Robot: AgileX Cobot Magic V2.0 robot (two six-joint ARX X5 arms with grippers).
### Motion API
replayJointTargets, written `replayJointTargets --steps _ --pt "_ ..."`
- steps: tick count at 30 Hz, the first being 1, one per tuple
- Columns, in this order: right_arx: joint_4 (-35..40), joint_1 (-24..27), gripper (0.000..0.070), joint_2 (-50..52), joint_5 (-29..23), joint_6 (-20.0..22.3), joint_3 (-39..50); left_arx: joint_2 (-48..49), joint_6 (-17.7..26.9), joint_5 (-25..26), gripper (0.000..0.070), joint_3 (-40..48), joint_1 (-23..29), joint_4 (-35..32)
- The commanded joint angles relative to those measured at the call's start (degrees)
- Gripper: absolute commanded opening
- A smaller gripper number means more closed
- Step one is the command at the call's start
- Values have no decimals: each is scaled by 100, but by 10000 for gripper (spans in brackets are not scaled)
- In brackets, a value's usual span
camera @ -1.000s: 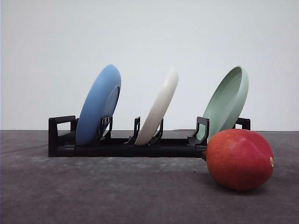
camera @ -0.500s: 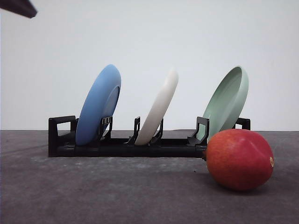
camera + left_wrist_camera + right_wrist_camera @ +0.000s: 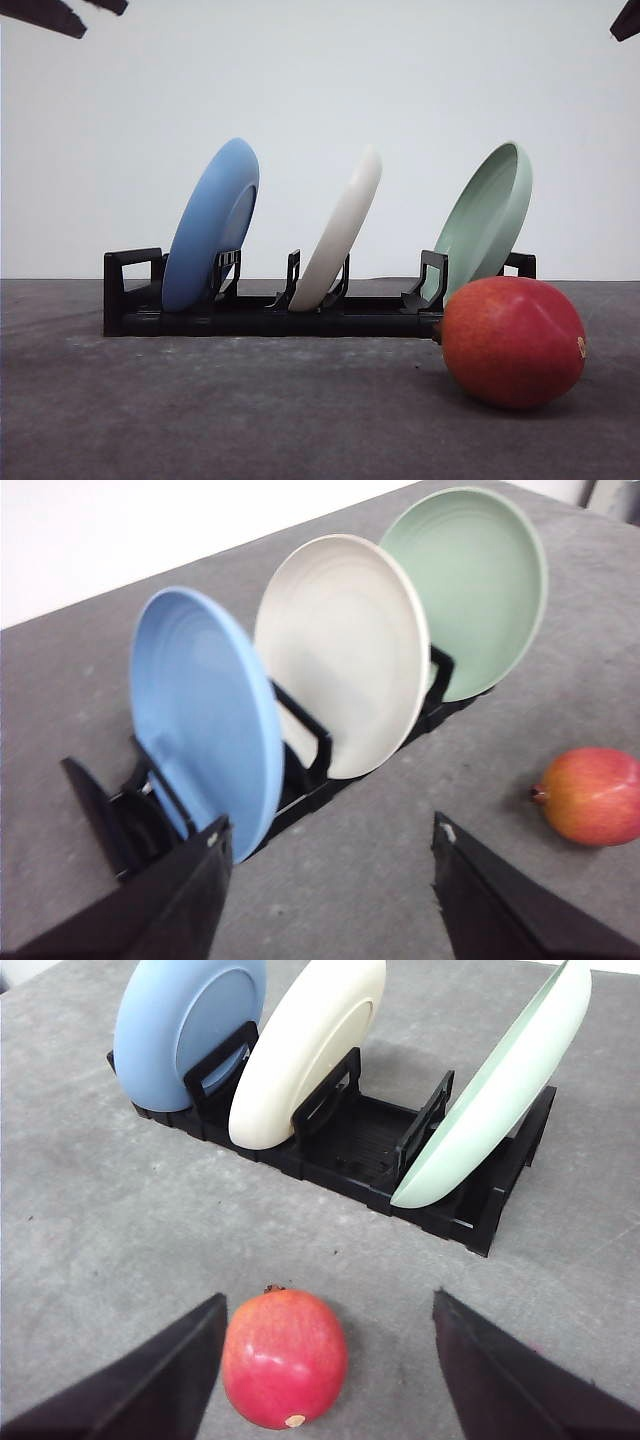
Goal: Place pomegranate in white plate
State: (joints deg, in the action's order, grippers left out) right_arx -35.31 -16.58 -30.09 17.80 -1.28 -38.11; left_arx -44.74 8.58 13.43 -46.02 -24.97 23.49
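Smooth red roundish pomegranate (image 3: 513,342) lies on grey table (pale spot at right end); round cream matte white plate (image 3: 339,237) stands tilted, middle rack slot

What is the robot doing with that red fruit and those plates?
Nothing is held yet. The pomegranate lies on the grey table in front of a black rack. The white plate stands on edge in the rack's middle, between a blue plate and a pale green plate. The right gripper hovers over the fruit, jaws open. The left gripper is open too, near the blue plate.
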Motion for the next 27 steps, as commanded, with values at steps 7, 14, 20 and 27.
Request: replayJointTargets --steps 7,14,20,27 --pt "59 -28 422 -11 188 17 -101 -581 105 -36 389 -142 -693 -1186" --pt "60 -28 422 -11 187 18 -101 -1639 99 -410 389 -144 -1241 -2510" --pt "66 -28 422 -11 177 20 -101 -2768 79 -892 389 -317 -1712 -3357" --pt "87 -26 422 -13 164 24 -101 -4164 -132 -1682 382 -1044 -2094 -3487"
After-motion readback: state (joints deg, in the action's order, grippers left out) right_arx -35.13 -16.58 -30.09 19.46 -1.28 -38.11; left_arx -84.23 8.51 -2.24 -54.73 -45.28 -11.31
